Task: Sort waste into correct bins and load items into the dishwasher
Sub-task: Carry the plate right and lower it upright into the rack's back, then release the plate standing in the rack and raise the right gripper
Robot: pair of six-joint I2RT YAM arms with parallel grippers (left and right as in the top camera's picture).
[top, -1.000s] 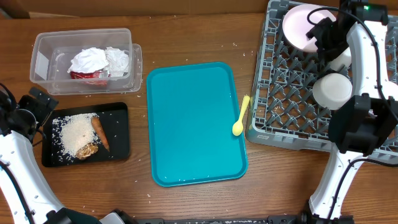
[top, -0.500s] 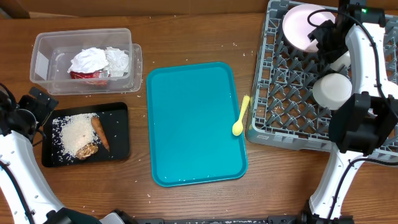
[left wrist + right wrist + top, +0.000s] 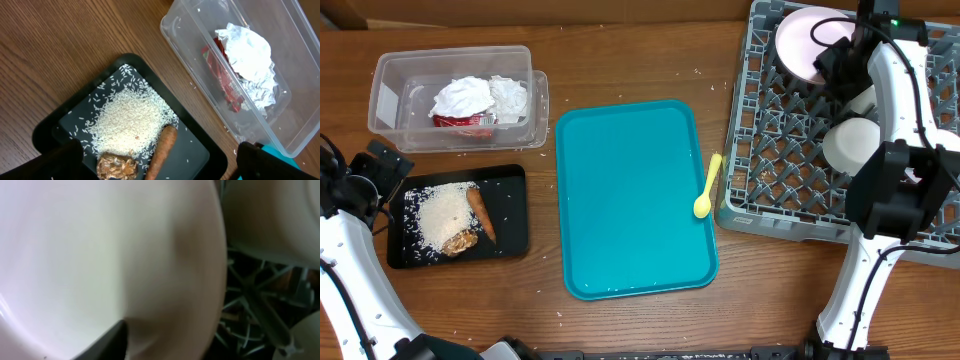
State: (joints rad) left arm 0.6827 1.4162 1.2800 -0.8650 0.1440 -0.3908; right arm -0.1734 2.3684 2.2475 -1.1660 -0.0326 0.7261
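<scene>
A pale pink plate [image 3: 805, 40] leans in the far corner of the grey dish rack [image 3: 780, 150]. My right gripper [image 3: 840, 55] is at its right edge. The plate [image 3: 100, 255] fills the right wrist view, with one dark finger [image 3: 107, 342] against its face and the other hidden. A white bowl [image 3: 853, 143] sits in the rack nearby. A yellow spoon [image 3: 707, 187] lies across the teal tray's right rim. My left gripper [image 3: 375, 165] stands open over the black tray [image 3: 200, 145], which holds rice [image 3: 130, 120], a carrot [image 3: 162, 150] and a brown chunk [image 3: 117, 167].
The clear tub [image 3: 390, 90] at the back left holds white napkins [image 3: 475, 97] and a red wrapper [image 3: 460, 121]. The teal tray [image 3: 630, 200] lies mid-table with nothing on it. Stray grains dot the wood beside the rack.
My right gripper has moved down a little, staying over the pink plate. The left arm has not moved.
</scene>
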